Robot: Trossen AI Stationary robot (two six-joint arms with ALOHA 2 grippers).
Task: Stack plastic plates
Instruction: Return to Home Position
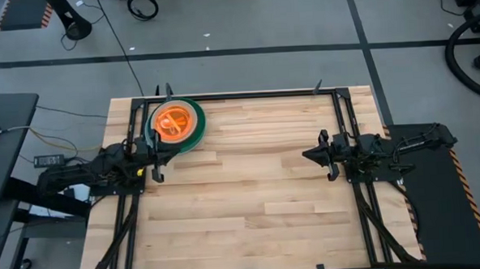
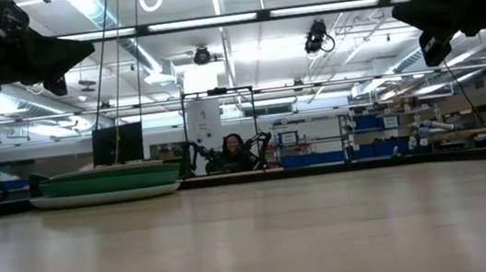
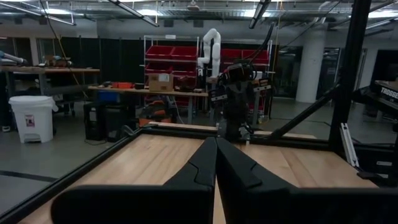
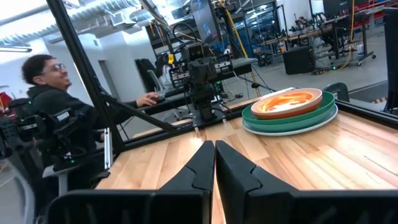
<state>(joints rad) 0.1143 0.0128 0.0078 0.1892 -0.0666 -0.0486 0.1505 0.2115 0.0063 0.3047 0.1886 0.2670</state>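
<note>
The plastic plates stand in one stack (image 1: 176, 123) near the table's far left corner: a pale plate at the bottom on the wood, green and teal ones above it, and an orange one with a small translucent orange plate on top (image 4: 289, 111). In the low view the stack (image 2: 105, 183) sits flat. My left gripper (image 1: 156, 157) hovers shut just near of the stack, raised off the table (image 3: 216, 155). My right gripper (image 1: 307, 155) hangs shut over the table's right half (image 4: 214, 158), pointing toward the stack.
Bare wood (image 1: 251, 199) fills the middle and near part of the table. Black frame rails (image 1: 246, 94) run along the table's edges. A person (image 4: 53, 93) sits beyond the table's left side behind the left arm's base.
</note>
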